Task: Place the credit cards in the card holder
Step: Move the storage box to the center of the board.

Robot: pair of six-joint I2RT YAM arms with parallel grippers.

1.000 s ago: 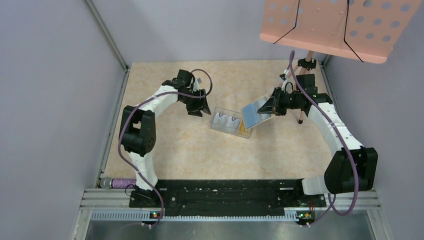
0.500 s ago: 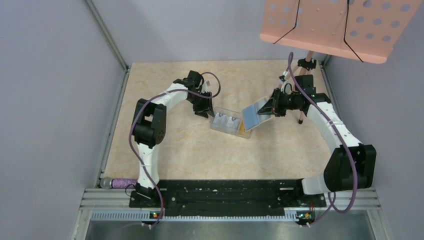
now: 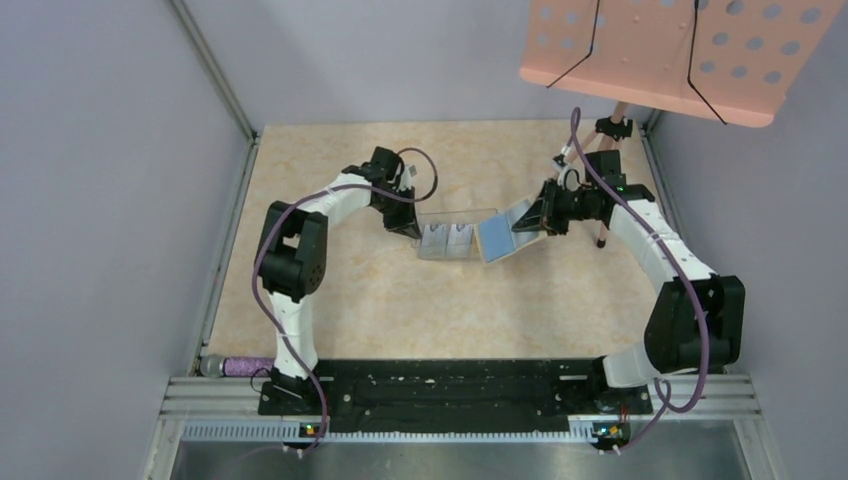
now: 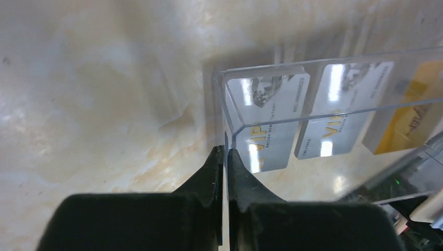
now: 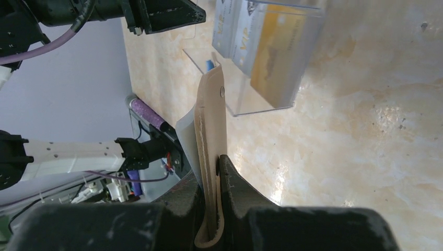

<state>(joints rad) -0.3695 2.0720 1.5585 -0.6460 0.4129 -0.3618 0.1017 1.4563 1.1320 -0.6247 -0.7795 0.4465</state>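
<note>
A clear plastic box point(image 3: 447, 240) in the middle of the table holds the credit cards: two silvery ones point(image 4: 266, 120) point(image 4: 342, 107) and a yellow-orange one point(image 4: 412, 110). My left gripper point(image 3: 410, 228) point(image 4: 225, 152) is shut on the box's thin left wall. The box sits tilted. Just right of it my right gripper point(image 3: 530, 218) point(image 5: 211, 167) is shut on the tan card holder point(image 3: 497, 236) point(image 5: 211, 120). The holder stands edge-on with its blue-grey lining facing up, and its snap button shows.
A peach perforated board point(image 3: 680, 55) on a small stand point(image 3: 610, 130) overhangs the back right corner. A purple cylinder point(image 3: 235, 366) lies by the left arm's base. Grey walls close in on both sides of the marbled tabletop point(image 3: 400, 300).
My left gripper moved down to the box and shut on its left wall. The box turned and shifted slightly left. The right gripper with the holder barely moved.
</note>
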